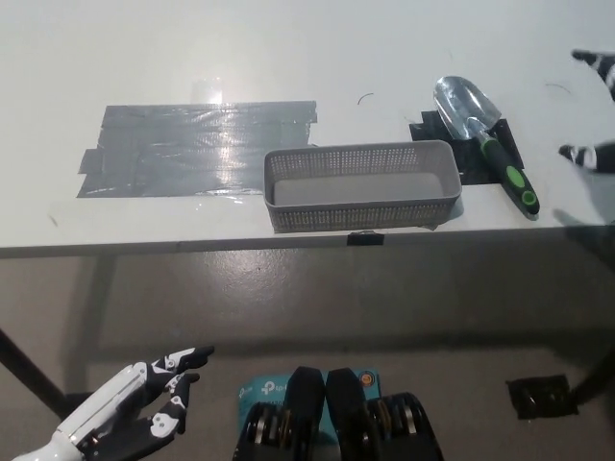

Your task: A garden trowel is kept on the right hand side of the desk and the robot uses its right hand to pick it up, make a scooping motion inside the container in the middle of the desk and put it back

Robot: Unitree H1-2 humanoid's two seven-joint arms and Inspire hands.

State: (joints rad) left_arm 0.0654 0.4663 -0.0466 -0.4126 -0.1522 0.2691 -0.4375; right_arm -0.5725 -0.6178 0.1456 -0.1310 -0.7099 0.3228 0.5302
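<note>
The garden trowel (482, 136) lies flat on a black tape patch (470, 147) at the desk's right, silver blade pointing away, green-and-black handle toward the front edge. Nothing holds it. My black right hand (594, 110) shows only at the picture's right edge, fingers spread apart, well right of the trowel and clear of it. The grey mesh container (360, 183) stands in the middle near the desk's front edge, just left of the trowel. My white left hand (135, 408) rests below the desk at lower left, open with fingers apart.
A broad patch of grey tape (192, 146) covers the desk left of the container. The white desk (317, 58) ends at a front edge running across the picture's middle; below it is grey floor with a black block (541, 395) at lower right.
</note>
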